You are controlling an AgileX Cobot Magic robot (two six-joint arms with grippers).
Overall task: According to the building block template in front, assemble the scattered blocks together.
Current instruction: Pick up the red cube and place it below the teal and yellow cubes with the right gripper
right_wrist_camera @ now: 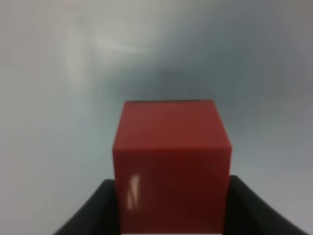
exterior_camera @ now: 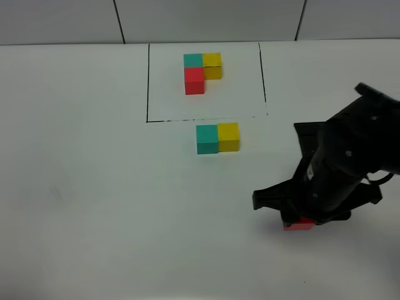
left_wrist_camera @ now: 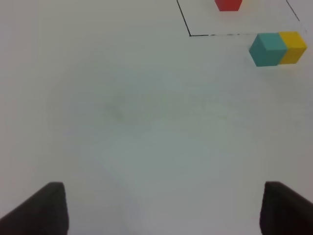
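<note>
Red block [exterior_camera: 300, 225] mostly hiding under right hand [exterior_camera: 304, 215] in high view, only lower edge showing. Right hand pinching it, sitting at 4 o'clock from teal block [exterior_camera: 207, 139] and yellow block [exterior_camera: 229, 136], those two touching side by side. Left hand [left_wrist_camera: 164, 210] sitting outside high view, fingertips cropped, spreading wide, holding nothing. Black frame [exterior_camera: 148, 81] at 12 o'clock enclosing template [exterior_camera: 201, 70] on worktop [exterior_camera: 94, 187].

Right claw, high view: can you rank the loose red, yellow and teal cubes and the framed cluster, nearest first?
1. Red cube, gripped in the right claw.
2. Yellow cube, right half of the loose pair.
3. Teal cube, left half, touching the yellow.
4. Framed cluster, farthest back.
</note>
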